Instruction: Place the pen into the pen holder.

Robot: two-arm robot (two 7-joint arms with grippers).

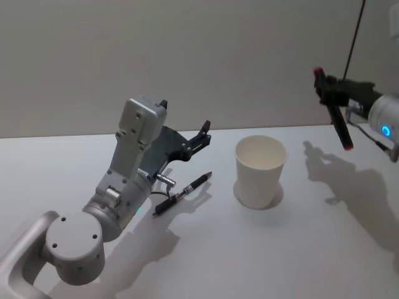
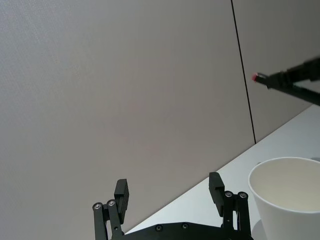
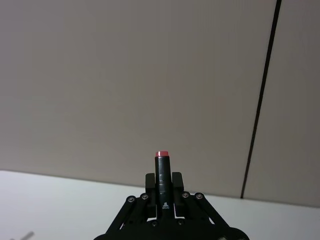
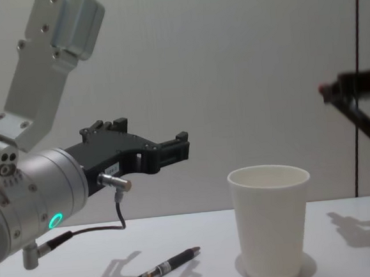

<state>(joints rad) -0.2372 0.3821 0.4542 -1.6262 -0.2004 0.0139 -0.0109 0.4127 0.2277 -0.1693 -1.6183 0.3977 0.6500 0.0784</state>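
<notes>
Your pen holder (image 1: 260, 169) is a plain white paper cup, tapered, with a rolled rim. It stands upright on the counter (image 1: 68, 163) with its mouth facing up. To its left you have a black pen (image 1: 183, 194) with a pale band around its middle. It lies flat on the counter at a slant, its far end pointing toward the cup, near it but not touching. To the cup's right, well above the counter, the right gripper (image 3: 163, 182) has its jaws closed around a red-tipped pen (image 1: 337, 121), which hangs tilted and apart from the cup.
</notes>
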